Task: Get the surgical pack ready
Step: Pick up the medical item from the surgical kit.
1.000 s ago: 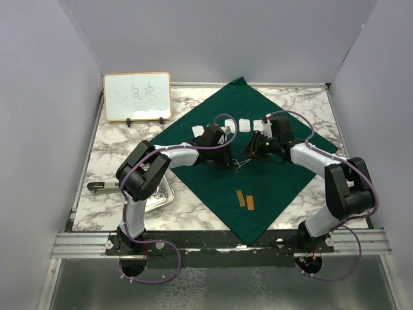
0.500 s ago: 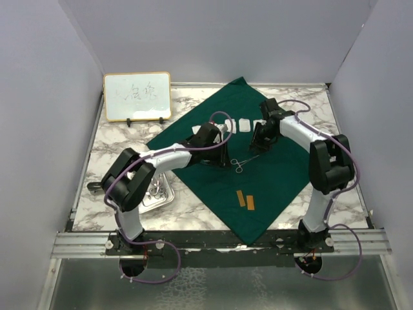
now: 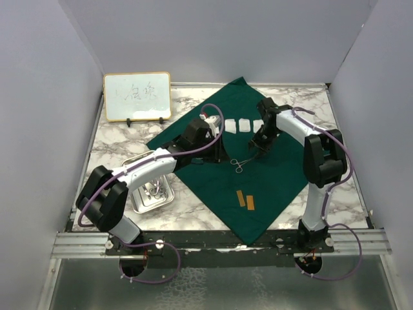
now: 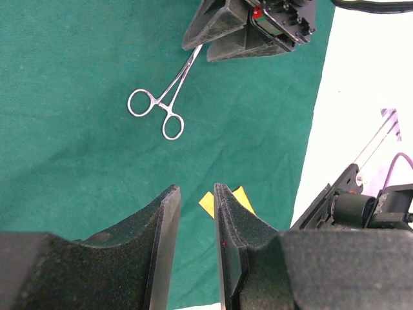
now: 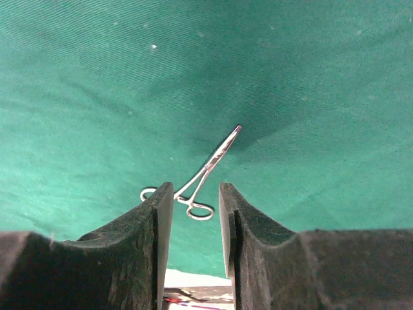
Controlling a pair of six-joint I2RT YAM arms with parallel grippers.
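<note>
The dark green drape [image 3: 274, 177] lies spread as a diamond on the marble table. Silver forceps [image 3: 240, 164] lie flat on it near the middle; they also show in the left wrist view [image 4: 182, 71] and the right wrist view [image 5: 208, 166]. Three white gauze squares [image 3: 244, 125] sit on the drape's far part. My left gripper [image 3: 208, 155] [image 4: 197, 190] is slightly open and empty, left of the forceps. My right gripper [image 3: 256, 147] [image 5: 195, 187] is open and empty, hovering just beyond the forceps' tip. The steel tray [image 3: 151, 205] holding small instruments stands left of the drape.
Two orange strips [image 3: 245, 201] lie on the drape's near part and show in the left wrist view [image 4: 208, 203]. The wood-framed whiteboard [image 3: 137, 95] stands at the back left. Grey walls enclose the table on three sides.
The left gripper has drawn back from the forceps, which stay on the drape. The left arm's elbow swung left, uncovering the tray. The right gripper moved slightly right and down.
</note>
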